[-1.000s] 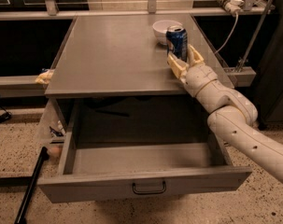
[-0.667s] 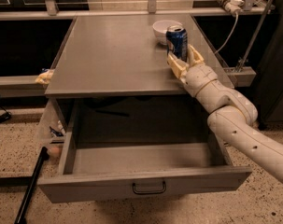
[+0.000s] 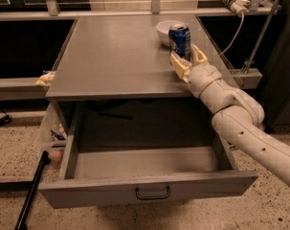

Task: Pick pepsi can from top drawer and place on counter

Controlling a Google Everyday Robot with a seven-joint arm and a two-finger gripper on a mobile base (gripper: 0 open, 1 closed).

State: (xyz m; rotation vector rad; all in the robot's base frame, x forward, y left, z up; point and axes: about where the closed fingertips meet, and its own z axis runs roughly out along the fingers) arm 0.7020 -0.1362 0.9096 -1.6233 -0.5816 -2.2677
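The pepsi can (image 3: 179, 40) is held upright above the counter (image 3: 120, 56), at its right side, just in front of a white bowl (image 3: 164, 31). My gripper (image 3: 187, 59) is right behind the can on the near side, fingers closed on the can, one finger (image 3: 178, 65) to the left and one finger (image 3: 198, 55) to the right. The top drawer (image 3: 144, 181) is pulled fully out below the counter, its inside bare, with a dark handle (image 3: 153, 193) on the front panel.
A dark stick (image 3: 32, 190) leans at the drawer's left front corner. Yellowish items (image 3: 45, 78) lie on a ledge left of the cabinet. A white power strip with cable (image 3: 233, 1) and metal poles (image 3: 259, 28) stand at the back right.
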